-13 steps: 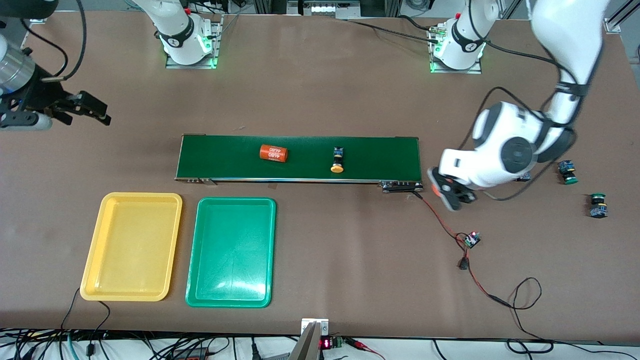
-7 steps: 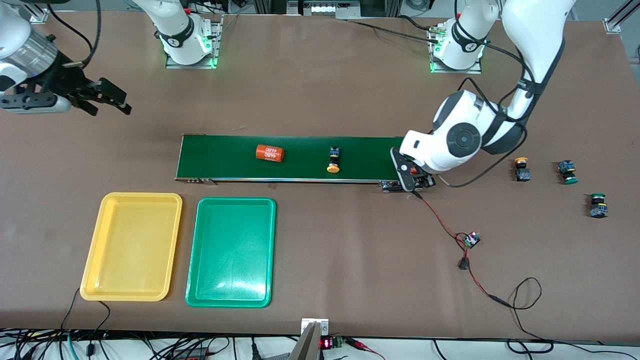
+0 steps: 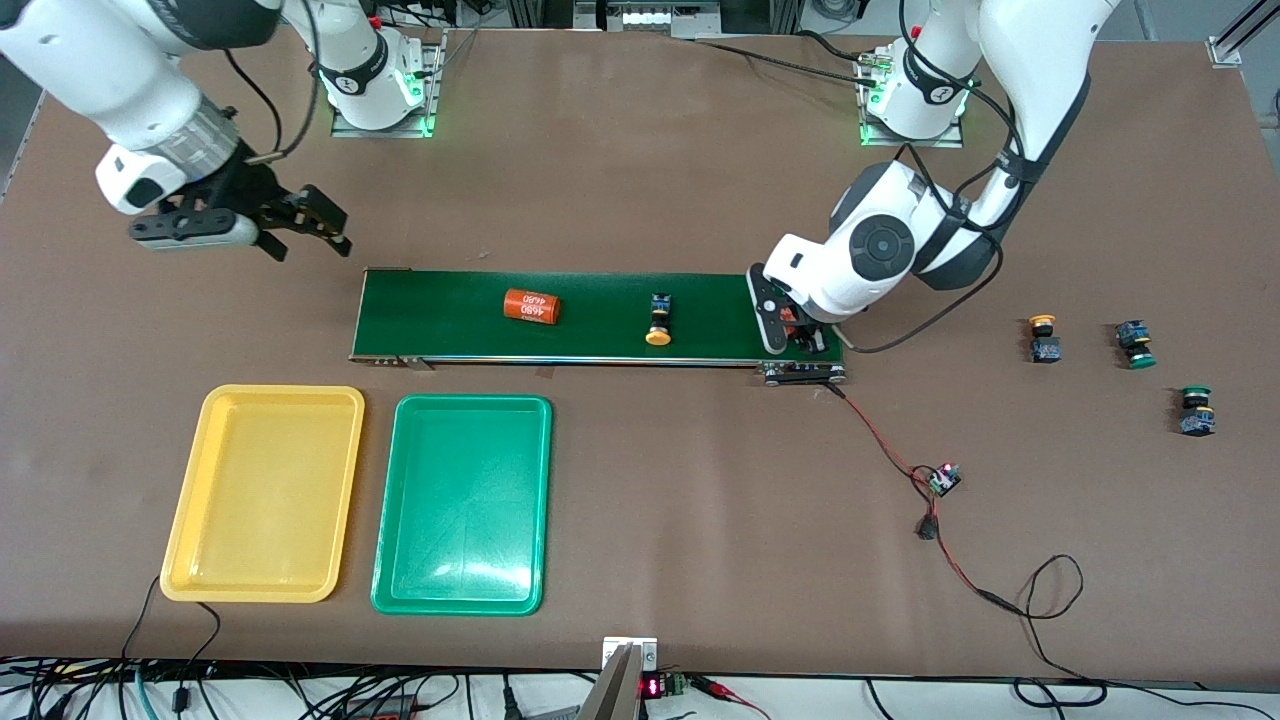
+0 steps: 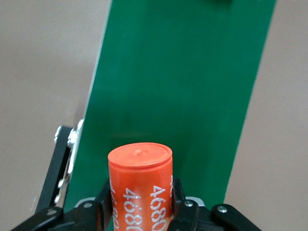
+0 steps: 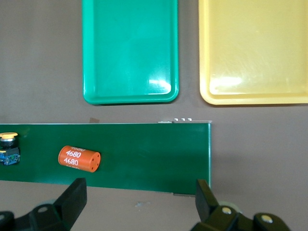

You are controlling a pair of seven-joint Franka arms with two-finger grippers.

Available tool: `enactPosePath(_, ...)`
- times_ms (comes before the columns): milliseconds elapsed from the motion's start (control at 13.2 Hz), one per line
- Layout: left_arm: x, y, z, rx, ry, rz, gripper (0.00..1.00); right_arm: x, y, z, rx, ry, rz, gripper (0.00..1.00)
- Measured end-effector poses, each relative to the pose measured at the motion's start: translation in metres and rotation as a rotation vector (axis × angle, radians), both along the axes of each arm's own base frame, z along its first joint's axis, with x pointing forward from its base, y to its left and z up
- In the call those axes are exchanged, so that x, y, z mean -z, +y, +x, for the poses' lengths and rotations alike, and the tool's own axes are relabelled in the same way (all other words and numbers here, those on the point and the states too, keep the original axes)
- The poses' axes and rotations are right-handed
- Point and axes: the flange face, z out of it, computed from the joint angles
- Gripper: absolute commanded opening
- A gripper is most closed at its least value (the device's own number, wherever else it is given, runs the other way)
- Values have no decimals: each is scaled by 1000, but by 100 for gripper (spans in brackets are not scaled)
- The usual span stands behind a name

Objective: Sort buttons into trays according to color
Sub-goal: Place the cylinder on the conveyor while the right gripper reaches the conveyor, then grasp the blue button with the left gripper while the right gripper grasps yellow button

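On the table's near edge, toward the right arm's end, the yellow tray [image 3: 262, 494] and green tray [image 3: 462, 504] lie side by side, both holding no buttons; sorting is not yet begun. One yellow-capped button [image 3: 658, 322] rides the conveyor belt [image 3: 600, 345] near an orange cylinder [image 3: 529, 306]. Another yellow-capped button [image 3: 1043, 338] and two green-capped buttons [image 3: 1136, 344] [image 3: 1194, 410] sit on the table toward the left arm's end. Left gripper [image 4: 139, 211], over that end of the belt, clamps a second orange cylinder [image 4: 140, 185]. Right gripper [image 3: 300, 225] hangs with fingers spread, holding nothing, over the table by the belt's end nearest the trays
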Motion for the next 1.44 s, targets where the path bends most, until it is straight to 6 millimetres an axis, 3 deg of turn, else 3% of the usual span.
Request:
enactPosePath(529, 9, -2, -8, 121, -37, -38, 0, 55, 34, 21, -34, -36, 10, 100)
enactPosePath(604, 9, -2, -8, 123, -38, -39, 4, 64, 39, 24, -39, -38, 15, 100)
enactPosePath(680, 9, -2, -9, 125, -39, -39, 56, 71, 46, 26, -45, -44, 19, 100)
enactPosePath(755, 9, -3, -9, 126, -39, -39, 100, 78, 53, 27, -38, -46, 27, 100)
enactPosePath(982, 10, 0, -8, 122, -37, -37, 100, 95, 89, 23, 33, -32, 62, 100)
enactPosePath(1133, 7, 2, -6, 118, -43, -36, 100, 104, 99, 22, 43, -27, 70, 100)
enactPosePath(1284, -8, 4, -7, 123, -46, -16, 100, 113, 101, 24, 42, -17, 71, 100)
enactPosePath(1435, -39, 12, -6, 121, -48, 28, 100, 121, 110, 25, 34, -26, 78, 100)
